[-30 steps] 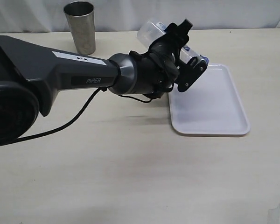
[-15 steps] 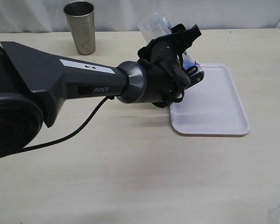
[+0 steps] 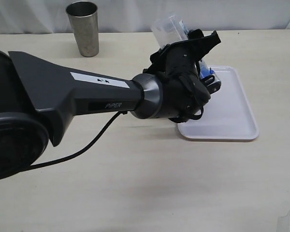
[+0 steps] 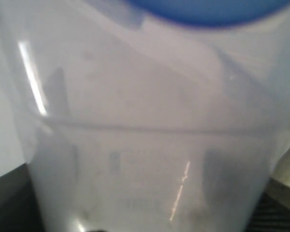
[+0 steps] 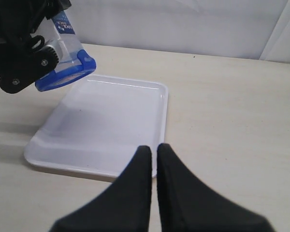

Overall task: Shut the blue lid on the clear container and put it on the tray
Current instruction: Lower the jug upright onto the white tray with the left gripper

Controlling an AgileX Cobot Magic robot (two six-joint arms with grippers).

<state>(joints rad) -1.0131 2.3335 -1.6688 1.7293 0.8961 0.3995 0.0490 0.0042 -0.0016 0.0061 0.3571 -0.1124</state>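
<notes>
Holding the clear container (image 3: pixel 166 29) tilted over one corner of the white tray (image 3: pixel 234 113), the left hand (image 3: pixel 203 60) is clamping its body, with the blue lid (image 3: pixel 206 73) seated on the lower end, facing down toward the tray. The right hand (image 5: pixel 153 149) is held well back from the tray, fingers pressed together, gripping nothing. Placing looks to be the step in hand; next, I reckon, calls for righting the container and lowering it onto the tray before letting go.

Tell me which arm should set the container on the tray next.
Left. The left gripper holds the clear container, blue lid on, tilted above the tray's corner. The right gripper, fingers shut and empty, sits back from the tray.
</notes>
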